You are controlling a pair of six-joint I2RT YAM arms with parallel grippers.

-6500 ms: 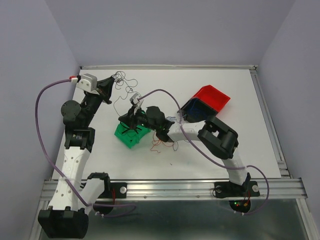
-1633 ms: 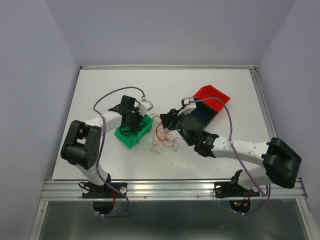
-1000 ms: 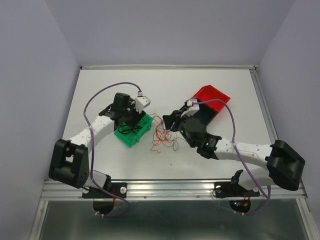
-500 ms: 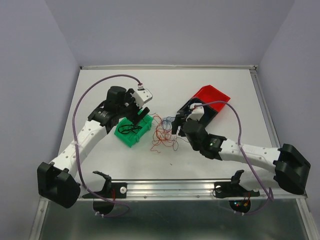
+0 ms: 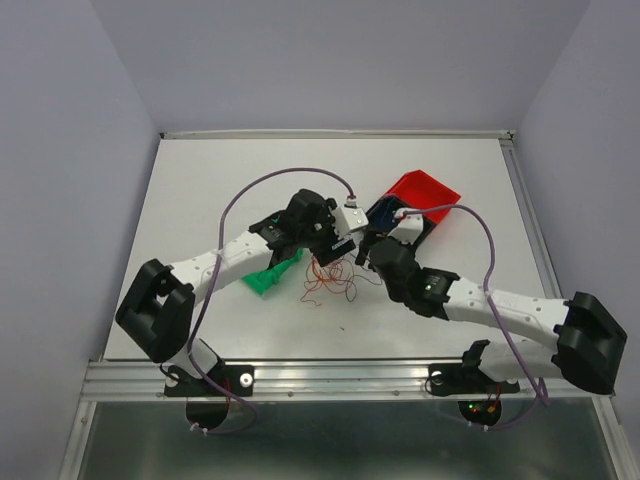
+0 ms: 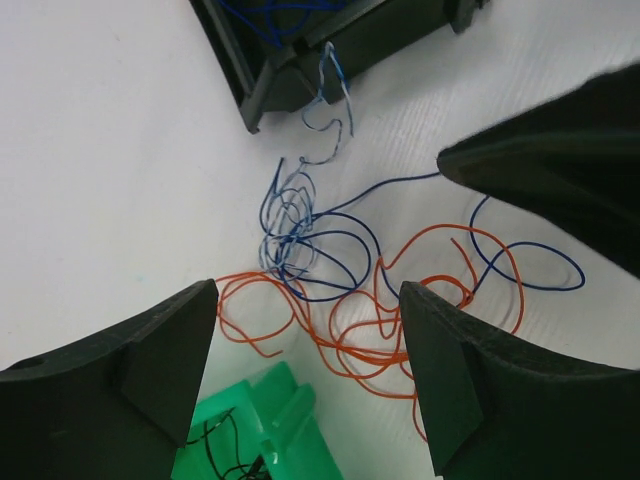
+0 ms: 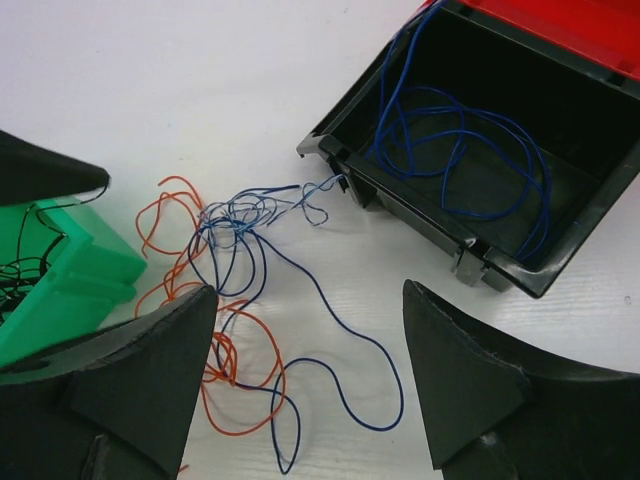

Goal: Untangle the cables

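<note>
White-shelled left arm [image 5: 215, 265] and right arm [image 5: 510, 312] carry black joints [image 5: 160, 305], purple hoses [image 5: 262, 182], black wedge-shaped jaws.

Blue cables [image 7: 232, 228], orange cables [image 6: 360, 352]; green bin [image 7: 70, 285], black bin [image 7: 410, 212], red bin [image 7: 560, 18]

On the white tabletop [image 5: 220, 170] both arms reach inward and meet near the middle. The left gripper [image 5: 338, 247] and the right gripper [image 5: 366, 256] hang close together, facing each other, over the far edge of a loose heap of thin curly orange-red cables [image 5: 328, 283] lying on the table; their jaws are too small to read from above. A green plastic bin [image 5: 266, 279] shows partly from under the left forearm [image 5: 235, 258]. A dark open bin [image 5: 384, 211] touches a red plastic bin [image 5: 428, 190] behind the right wrist
</note>
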